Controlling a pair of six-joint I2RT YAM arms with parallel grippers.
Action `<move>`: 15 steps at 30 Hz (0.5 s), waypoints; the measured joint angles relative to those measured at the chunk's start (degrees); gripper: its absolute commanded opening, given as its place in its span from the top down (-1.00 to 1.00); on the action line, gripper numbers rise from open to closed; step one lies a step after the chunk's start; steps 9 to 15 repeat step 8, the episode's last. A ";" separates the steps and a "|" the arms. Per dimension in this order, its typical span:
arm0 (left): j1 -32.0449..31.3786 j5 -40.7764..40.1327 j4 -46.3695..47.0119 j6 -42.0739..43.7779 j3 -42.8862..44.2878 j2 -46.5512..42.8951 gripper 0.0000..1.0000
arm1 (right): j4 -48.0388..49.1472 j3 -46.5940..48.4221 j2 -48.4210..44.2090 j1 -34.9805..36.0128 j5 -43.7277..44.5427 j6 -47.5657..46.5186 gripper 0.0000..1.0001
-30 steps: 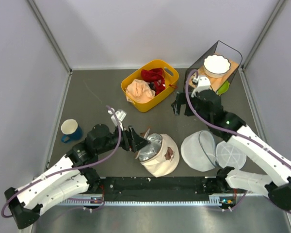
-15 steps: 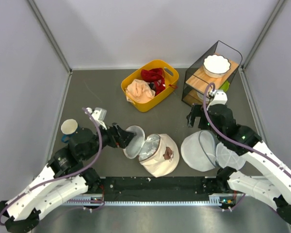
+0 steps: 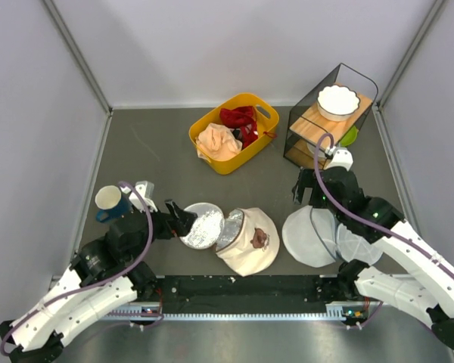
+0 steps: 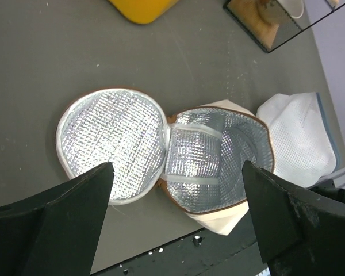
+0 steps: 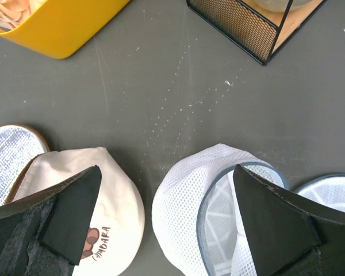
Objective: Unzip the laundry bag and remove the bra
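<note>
I'm seeing the cream canvas drum-shaped insulated bag (image 3: 251,243) lying unzipped at lower centre of the bench (image 3: 151,151), its silvery lid (image 3: 203,225) flipped open; left end effector (image 3: 180,218) and right end effector (image 3: 306,193) are both spreading wide, gripping nothing

Item count, logged from my remote station:
- 1 insulated bag (image 3: 251,243).
- 2 white mesh rounds, mesh round A (image 3: 306,236) and mesh round B (image 3: 361,243), touching. I cannot tell whether these are 2 pouches or 1 pouch plus its lid.
- 1 yellow basket (image 3: 238,160), holding 1 peach garment (image 3: 216,142) and 1 red garment (image 3: 238,119).
- 1 black wire rack (image 3: 299,128), carrying 2 white bowls (image 3: 338,100) and 1 green item (image 3: 349,137) I cannot identify.
- 1 mug (image 3: 110,201).
</note>
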 measured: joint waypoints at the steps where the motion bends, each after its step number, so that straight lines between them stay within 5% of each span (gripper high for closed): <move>1: 0.00 0.02 -0.28 -0.31 -0.44 0.00 -0.98 | 0.02 -0.39 -0.17 0.00 0.02 0.24 -0.98; 15: 0.00 0.04 -0.72 -0.55 -0.70 0.07 -0.98 | -0.39 -1.53 -0.37 0.00 0.83 1.36 -0.98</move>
